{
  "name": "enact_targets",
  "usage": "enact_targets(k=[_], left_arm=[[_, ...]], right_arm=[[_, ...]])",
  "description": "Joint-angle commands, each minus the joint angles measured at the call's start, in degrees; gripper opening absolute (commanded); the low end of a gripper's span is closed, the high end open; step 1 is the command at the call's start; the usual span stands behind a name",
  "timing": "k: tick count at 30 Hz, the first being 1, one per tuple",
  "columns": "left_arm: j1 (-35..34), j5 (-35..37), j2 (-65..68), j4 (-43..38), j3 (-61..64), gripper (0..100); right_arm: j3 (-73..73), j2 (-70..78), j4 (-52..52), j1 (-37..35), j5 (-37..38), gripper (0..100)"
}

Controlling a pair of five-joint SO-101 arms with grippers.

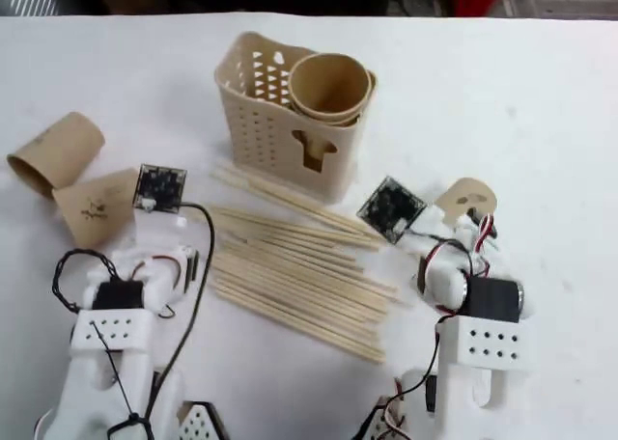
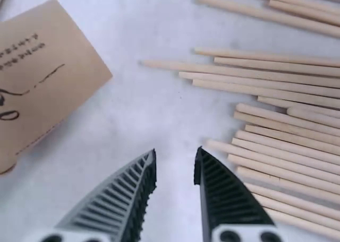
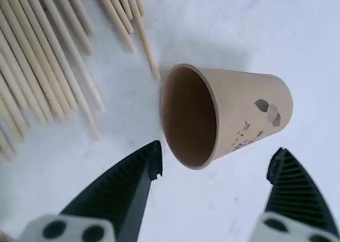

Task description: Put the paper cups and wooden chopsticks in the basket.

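A beige slotted basket (image 1: 280, 136) stands at the back middle with nested paper cups (image 1: 330, 85) inside. Wooden chopsticks (image 1: 299, 271) lie scattered in front of it. Two paper cups (image 1: 56, 151) (image 1: 97, 206) lie on their sides at the left. My left gripper (image 2: 175, 160) hovers open over bare table, between the nearer left cup (image 2: 37, 77) and the chopstick ends (image 2: 276, 120). Another paper cup (image 3: 228, 120) lies on its side at the right, just beyond the fingertips of my wide-open right gripper (image 3: 217, 157). Neither gripper holds anything.
The white table (image 1: 541, 102) has free room to the right of the basket and behind it. The left arm (image 1: 116, 315) and the right arm (image 1: 483, 334) stand at the front edge, with cables looping around them.
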Motion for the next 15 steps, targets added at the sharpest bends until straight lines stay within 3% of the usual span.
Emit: enact_targets(k=[1, 15], left_arm=[[0.40, 0.09, -0.57, -1.05, -0.35, 13], [0.31, 0.09, -0.57, -1.05, -0.35, 13]], right_arm=[[5.63, -1.45, -10.33, 4.97, 2.11, 32.0], [18.73, -1.36, -35.21, 8.04, 1.93, 32.0]])
